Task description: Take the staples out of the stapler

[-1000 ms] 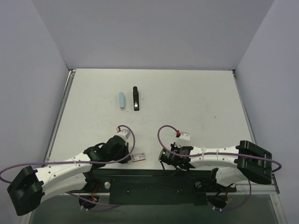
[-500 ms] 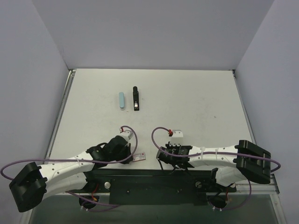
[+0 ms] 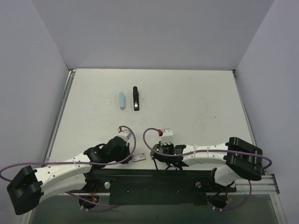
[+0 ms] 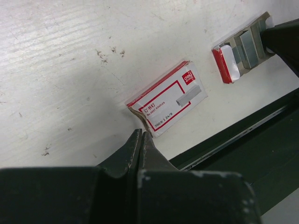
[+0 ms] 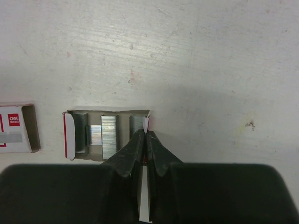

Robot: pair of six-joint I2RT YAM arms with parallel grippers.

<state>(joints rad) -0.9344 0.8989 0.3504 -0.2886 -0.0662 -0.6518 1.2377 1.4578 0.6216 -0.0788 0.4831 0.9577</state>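
Note:
The black stapler (image 3: 135, 98) lies on the far part of the white table, away from both arms. Silvery staples (image 5: 109, 135) lie in strips in the small cardboard tray (image 5: 74, 135) of a staple box; they also show in the left wrist view (image 4: 247, 46). My right gripper (image 5: 145, 133) is shut on the tray's right end wall, low over the table near its front edge (image 3: 156, 153). The red-and-white box sleeve (image 4: 166, 100) lies just left of the tray. My left gripper (image 4: 141, 134) is shut, tips touching the sleeve's near corner (image 3: 131, 155).
A light blue oblong object (image 3: 121, 100) lies beside the stapler on its left. A black rail (image 3: 149, 179) runs along the table's near edge, right in front of the sleeve and tray. Grey walls enclose the table on three sides.
My right gripper has moved left along the front edge with the tray, toward the sleeve. The left gripper has stayed at the sleeve.

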